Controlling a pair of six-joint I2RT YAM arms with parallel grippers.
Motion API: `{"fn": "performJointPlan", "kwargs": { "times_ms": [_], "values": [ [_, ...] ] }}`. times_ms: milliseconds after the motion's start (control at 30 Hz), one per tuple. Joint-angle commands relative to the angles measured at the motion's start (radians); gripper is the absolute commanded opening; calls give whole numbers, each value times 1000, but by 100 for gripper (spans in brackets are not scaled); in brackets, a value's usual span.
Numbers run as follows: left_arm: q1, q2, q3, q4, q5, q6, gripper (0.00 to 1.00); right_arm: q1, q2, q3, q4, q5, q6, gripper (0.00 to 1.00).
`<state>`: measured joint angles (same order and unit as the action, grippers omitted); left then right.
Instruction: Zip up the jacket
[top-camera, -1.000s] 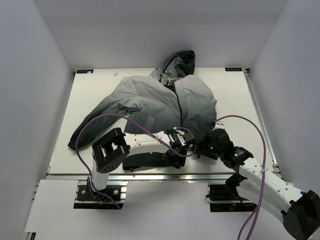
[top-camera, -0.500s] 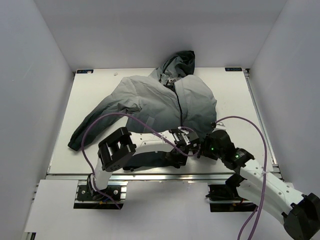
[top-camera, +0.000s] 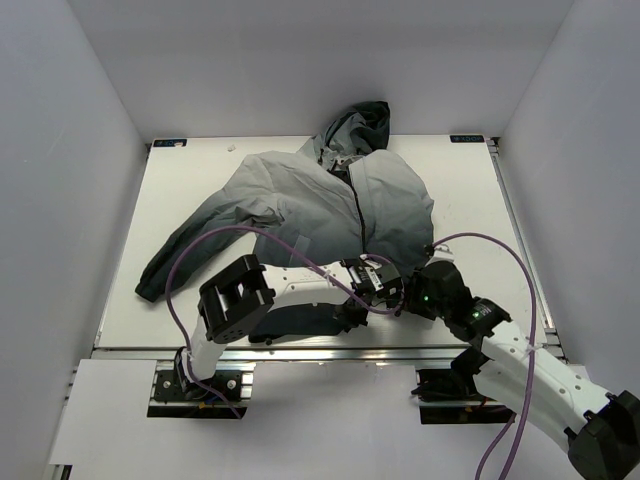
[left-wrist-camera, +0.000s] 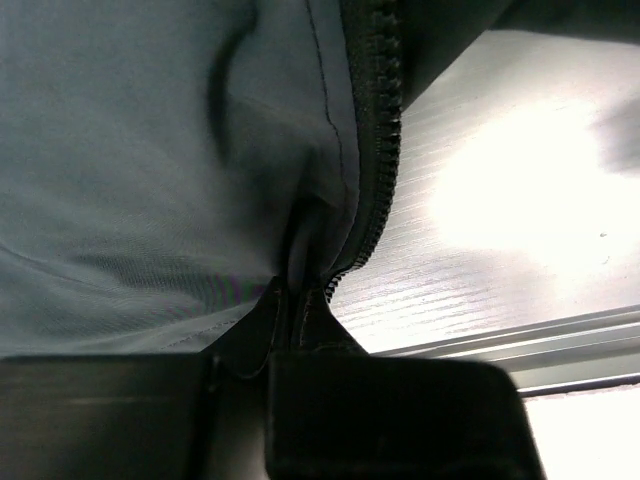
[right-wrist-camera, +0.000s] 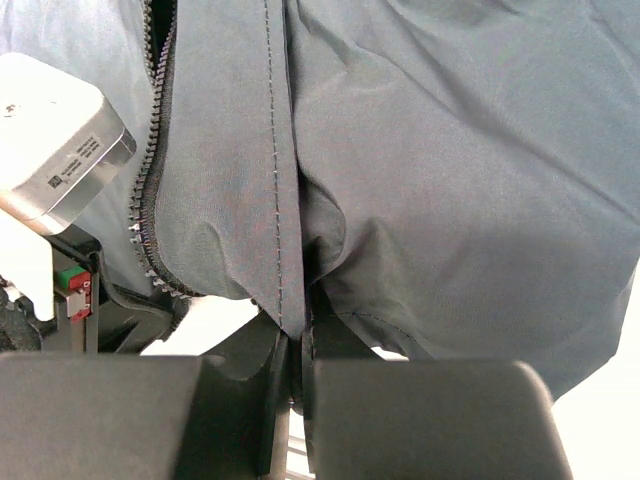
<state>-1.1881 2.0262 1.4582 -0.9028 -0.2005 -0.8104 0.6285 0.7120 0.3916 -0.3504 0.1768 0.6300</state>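
Jacket (top-camera: 320, 200) lying front up on the table (top-camera: 200, 170), spread from the middle towards the far edge. The hood (top-camera: 360, 125) reaches the far edge, the black hem lies along the near edge, and one sleeve (top-camera: 190, 250) trails towards the near left corner. The dark zipper (top-camera: 357, 210) runs from collar towards hem, right of the table's middle. Both grippers meet at the hem near the near edge, just beside each other. The left gripper (left-wrist-camera: 297, 310) is pressed together, pinching a fold of jacket fabric right beside a row of zipper teeth (left-wrist-camera: 378, 130). The right gripper (right-wrist-camera: 295, 345) is likewise pressed together on a stitched fabric edge of the jacket, with zipper teeth (right-wrist-camera: 150, 200) to one side. A purple cable (top-camera: 200, 250) from the left arm loops over the jacket's lower left part.
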Motion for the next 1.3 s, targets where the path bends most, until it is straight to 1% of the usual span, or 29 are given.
{"fn": "performJointPlan", "kwargs": {
  "times_ms": [0,167,200,367,400,433,467,500,533,567,600,633,667,733,800,833,933,1033,1067,1133,1167,1267],
  "values": [
    [-1,11,-44,15,-25,11,0,-3,-17,-11,-7,24,7,0],
    [-1,-63,-61,51,-43,36,0,-4,-20,-14,19,-6,-18,0],
    [1,-76,-65,61,-45,37,0,-3,-25,-16,30,-34,-41,0],
    [4,-233,-108,149,-39,63,0,-4,-71,-30,117,-138,-125,0],
    [5,-262,-117,165,-43,66,0,-4,-94,-33,157,-167,-133,0],
    [8,-292,-124,182,-50,74,0,-3,-104,-37,174,-169,-142,0],
    [10,-358,-146,229,-54,82,0,-3,-123,-37,189,-183,-142,0],
    [15,-392,-159,255,-60,86,0,-3,-128,-37,218,-213,-145,0],
    [18,-427,-173,324,-53,106,0,-4,-132,-34,234,-218,-148,0],
    [22,-498,-189,364,-47,117,0,-4,-137,-25,246,-224,-147,0],
    [28,-533,-231,401,-42,125,0,-3,-138,-20,258,-235,-147,0],
    [33,-567,-252,480,-37,143,0,-4,-138,-14,283,-237,-147,0],
    [39,-636,-277,519,-36,146,0,-3,-137,1,294,-240,-148,0],
    [70,-693,-353,615,-14,148,0,-3,-135,13,332,-244,-151,0],
    [116,-756,-416,668,7,139,0,-4,-132,27,365,-252,-147,0],
    [131,-768,-433,720,35,132,0,-4,-129,32,393,-257,-145,0],
    [159,-801,-487,818,47,105,0,-3,-115,46,454,-270,-122,0],
    [165,-794,-513,890,42,73,0,-3,-117,33,530,-299,-96,0],
    [169,-793,-519,906,55,62,0,-4,-120,27,589,-316,-92,0],
    [177,-775,-522,973,90,48,0,-3,-123,6,643,-319,-75,0],
    [183,-765,-516,975,108,44,0,-4,-123,0,681,-310,-70,0],
    [186,-736,-492,963,105,14,0,-3,-118,-23,726,-298,-53,0]
  ]
}}
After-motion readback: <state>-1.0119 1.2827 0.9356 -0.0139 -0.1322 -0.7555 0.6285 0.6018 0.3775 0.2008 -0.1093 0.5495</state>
